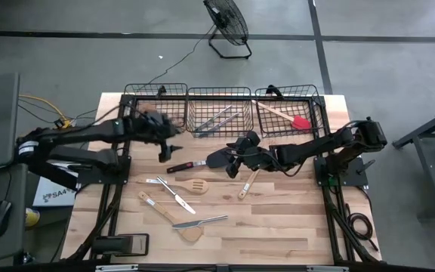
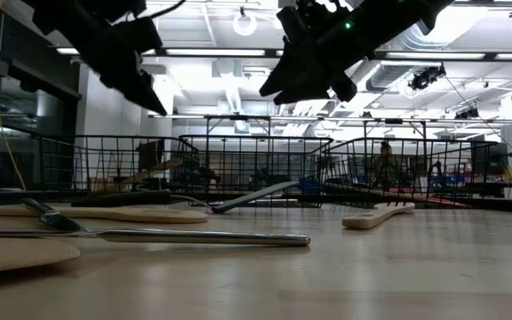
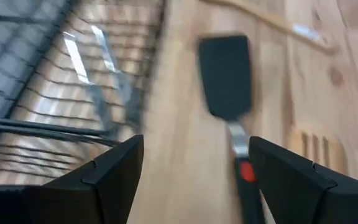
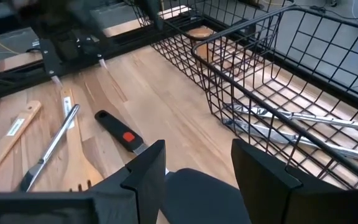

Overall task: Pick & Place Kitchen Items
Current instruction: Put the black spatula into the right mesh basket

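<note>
A black turner lies on the table, head (image 1: 217,159) toward the right, dark handle with a red dot (image 1: 185,166) toward the left. My right gripper (image 1: 236,161) hangs open above its head (image 4: 194,193), one finger on either side, and the low view (image 2: 318,62) shows it well above the table. My left gripper (image 1: 165,149) is open and empty near the left basket's front; its wrist view shows the turner (image 3: 225,78) ahead. Wooden spatulas (image 1: 196,186) (image 1: 161,208), a wooden spoon (image 1: 246,185) and silver knives (image 1: 176,195) (image 1: 206,221) lie flat on the table.
Three black wire baskets stand in a row along the far edge: the left (image 1: 157,94), the middle (image 1: 219,94) holding two silver knives, and the right (image 1: 289,94) holding a red-headed spatula (image 1: 299,121). A floor fan (image 1: 227,23) stands beyond the table.
</note>
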